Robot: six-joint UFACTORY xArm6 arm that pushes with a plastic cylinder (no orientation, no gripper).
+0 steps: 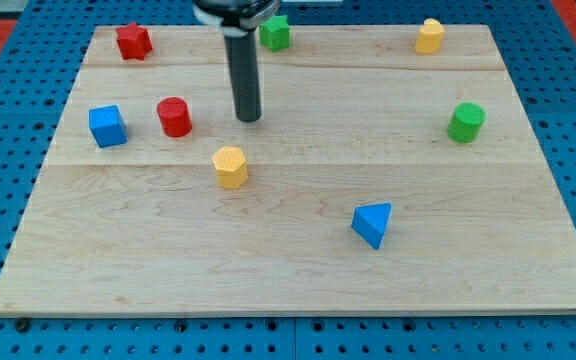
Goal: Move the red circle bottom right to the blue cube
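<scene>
End effector: a straight dark rod with no jaws, so it neither clasps nor releases anything; my tip [251,118] rests on the pale wooden desk [298,270] and touches no block
Task's thing: the small red cylinder block, the red circle [174,116], stands upright in the upper left part of the desk; it lies to the view's left of my tip, near it but apart, at almost the same height in the view
Reference block: the blue cube [107,126] stands to the view's left of the red circle, just beside it with a narrow gap, and very slightly lower
Deciding relation: my tip, the red circle and the blue cube lie nearly along one line across the view, with the red circle between the other two; a push straight leftward would, as I judge, drive the circle into the cube and not below it
Wanted place: towards the view's bottom and right of the blue cube; the circle sits right of it already, but not below it
Approach, as a judgement: my tip should come round to the circle's upper side and press it downward
Neighbour to mind: the yellow hexagonal block [230,165] lies below and right of the circle, near the wanted path
Progress: not yet done
</scene>
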